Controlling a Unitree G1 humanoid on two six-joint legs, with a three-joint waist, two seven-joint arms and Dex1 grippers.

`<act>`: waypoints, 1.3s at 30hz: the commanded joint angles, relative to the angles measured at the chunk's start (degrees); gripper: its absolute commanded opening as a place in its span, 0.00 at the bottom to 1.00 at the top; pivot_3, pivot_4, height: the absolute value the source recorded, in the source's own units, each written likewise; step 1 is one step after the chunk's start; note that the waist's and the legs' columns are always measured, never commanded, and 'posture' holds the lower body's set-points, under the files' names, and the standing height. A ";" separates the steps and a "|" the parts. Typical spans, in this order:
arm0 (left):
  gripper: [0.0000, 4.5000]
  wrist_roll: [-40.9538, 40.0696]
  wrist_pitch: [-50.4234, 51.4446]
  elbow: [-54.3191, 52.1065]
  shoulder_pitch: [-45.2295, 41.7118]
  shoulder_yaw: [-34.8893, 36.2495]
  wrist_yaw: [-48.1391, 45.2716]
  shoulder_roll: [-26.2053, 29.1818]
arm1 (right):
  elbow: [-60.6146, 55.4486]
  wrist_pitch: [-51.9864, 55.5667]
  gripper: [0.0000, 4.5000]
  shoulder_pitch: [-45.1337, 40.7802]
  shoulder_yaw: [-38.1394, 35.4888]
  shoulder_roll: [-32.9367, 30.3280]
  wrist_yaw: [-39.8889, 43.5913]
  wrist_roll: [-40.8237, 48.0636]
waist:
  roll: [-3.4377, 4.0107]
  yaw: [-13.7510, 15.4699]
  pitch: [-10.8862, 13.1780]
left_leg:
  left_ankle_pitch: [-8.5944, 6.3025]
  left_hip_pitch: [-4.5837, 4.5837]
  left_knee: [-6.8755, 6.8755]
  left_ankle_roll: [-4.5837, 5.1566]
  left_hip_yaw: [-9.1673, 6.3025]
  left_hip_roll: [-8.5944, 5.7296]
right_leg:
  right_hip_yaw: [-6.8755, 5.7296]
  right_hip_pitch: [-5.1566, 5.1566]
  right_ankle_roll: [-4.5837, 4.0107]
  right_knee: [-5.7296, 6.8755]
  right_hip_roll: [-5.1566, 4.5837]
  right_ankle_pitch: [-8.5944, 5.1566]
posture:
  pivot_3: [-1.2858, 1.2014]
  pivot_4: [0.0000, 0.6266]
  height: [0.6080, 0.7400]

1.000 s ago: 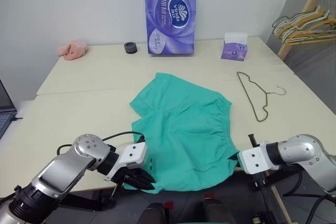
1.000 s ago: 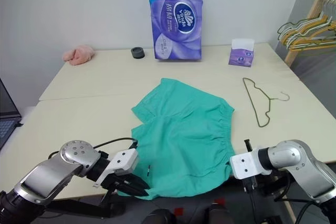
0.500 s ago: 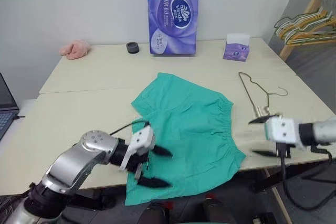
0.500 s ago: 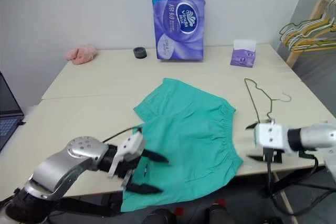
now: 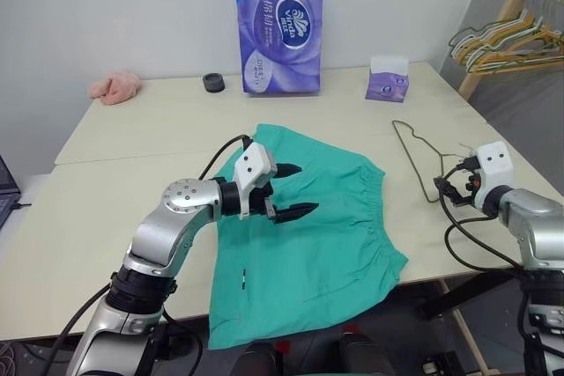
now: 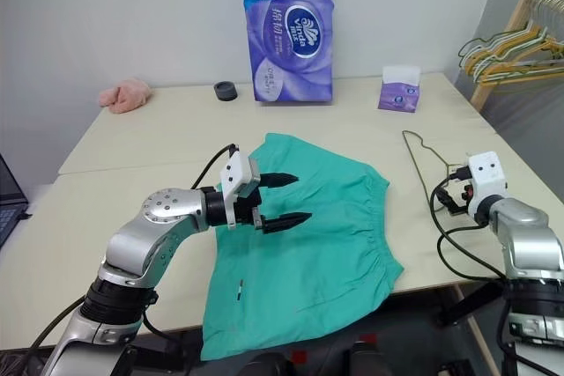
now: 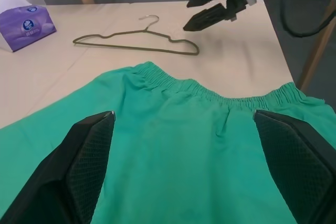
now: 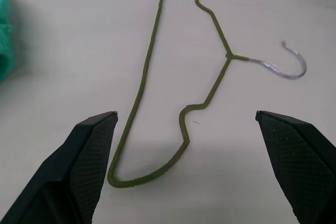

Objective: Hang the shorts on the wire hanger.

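Observation:
The teal-green shorts point(image 5: 308, 244) lie spread on the table, waistband toward the right and the near hem over the front edge. My left gripper point(image 5: 300, 189) hovers open above their middle, pointing right with nothing between its fingers; the left wrist view has it point(image 7: 184, 114) over the fabric. The olive wire hanger point(image 5: 414, 151) lies flat on the table to the right of the shorts, hook toward the right. My right gripper point(image 5: 451, 187) is open just short of the hanger's near end. In the right wrist view the hanger point(image 8: 229, 55) lies ahead of those open fingers point(image 8: 185, 114).
A tall purple tissue pack point(image 5: 280, 19), a small purple tissue box point(image 5: 386, 85), a black ring point(image 5: 212, 83) and a pink cloth lump point(image 5: 115, 85) sit along the back of the table. A wooden rack with several hangers point(image 5: 507, 41) stands at the far right.
Both grippers have opened. The left rose from the shorts' near hem to above their middle. The right swung forward and rightward from the table's front edge to the hanger.

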 commanded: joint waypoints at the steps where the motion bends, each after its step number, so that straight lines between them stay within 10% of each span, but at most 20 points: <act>1: 0.99 0.48 -1.62 -0.43 -1.74 -0.24 -0.60 0.12 | 6.33 -2.20 1.00 -3.69 0.58 0.78 -0.30 -0.15 | 0.00 -0.12 0.00 | 0.00 0.00 0.00 0.01 0.00 0.00 | 0.00 0.00 0.00 0.00 0.00 0.00 | 0.49 0.09 1.00; 12: 1.00 0.90 -1.75 -2.02 -0.67 -0.81 -0.99 0.22 | 32.71 -4.59 0.96 -14.08 2.85 0.93 1.77 -1.44 | -0.02 -0.29 -0.02 | -0.11 0.26 -0.01 0.22 0.49 0.02 | 0.48 0.09 0.12 0.01 0.06 0.07 | 0.50 0.09 1.00; 26: 1.00 1.63 -2.48 -1.85 -0.51 -0.94 -0.32 -0.56 | 45.12 -11.86 0.01 -15.67 8.52 0.83 -2.05 -6.60 | -0.95 0.31 -0.72 | -0.36 1.15 0.02 0.62 0.54 -0.15 | 0.56 1.15 0.33 -0.26 -0.05 0.04 | 0.50 0.09 1.00; 39: 1.00 2.57 -1.57 4.87 -3.23 2.63 2.98 0.56 | 24.74 -22.25 0.01 -12.14 14.36 -2.72 4.44 -10.55 | -0.74 -0.19 -0.64 | -0.36 1.05 0.00 0.61 0.58 -0.14 | 0.64 0.96 0.38 -0.21 -0.07 0.01 | 0.50 0.07 1.00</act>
